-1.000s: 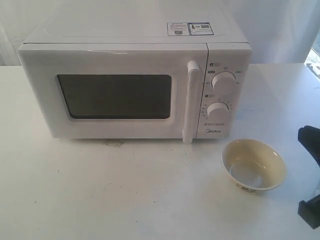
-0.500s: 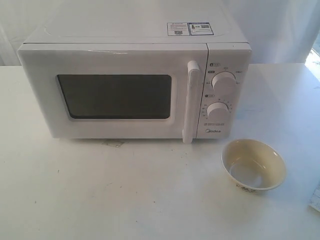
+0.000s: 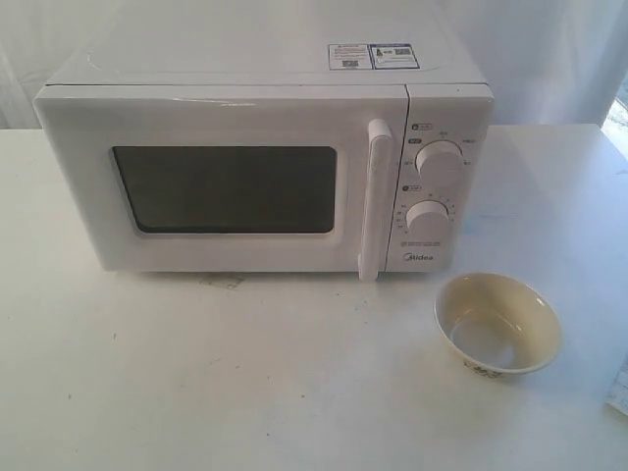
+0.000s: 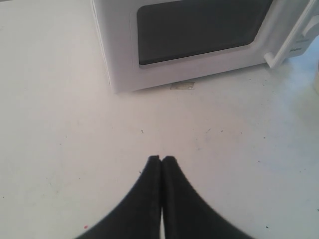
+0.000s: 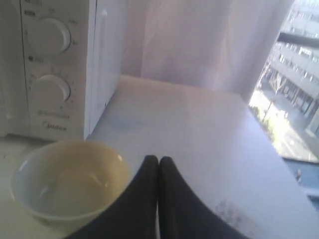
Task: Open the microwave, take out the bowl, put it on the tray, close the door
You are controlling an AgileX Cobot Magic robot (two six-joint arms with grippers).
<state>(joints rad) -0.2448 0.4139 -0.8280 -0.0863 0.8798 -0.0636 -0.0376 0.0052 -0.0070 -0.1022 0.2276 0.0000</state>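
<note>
The white microwave [image 3: 265,167] stands at the back of the table with its door [image 3: 224,186] shut and the bar handle [image 3: 374,201] upright. The cream-yellow bowl [image 3: 497,323] sits upright and empty on the table, in front of the dials and to their right. No tray shows in any view. Neither gripper appears in the exterior view. My left gripper [image 4: 161,159] is shut and empty above bare table, short of the microwave [image 4: 199,35]. My right gripper [image 5: 158,160] is shut and empty, close beside the bowl [image 5: 70,181] and apart from it.
A white curtain [image 5: 199,45] hangs behind the table, with a window [image 5: 294,89] beyond the right edge. A small patterned scrap [image 3: 619,392] lies at the table's far right edge. A faint stain [image 3: 222,281] marks the table under the door.
Two seconds ago the right gripper's dark fingers showed at the exterior view's right edge; they have since withdrawn out of that view. Microwave and bowl have not moved.
</note>
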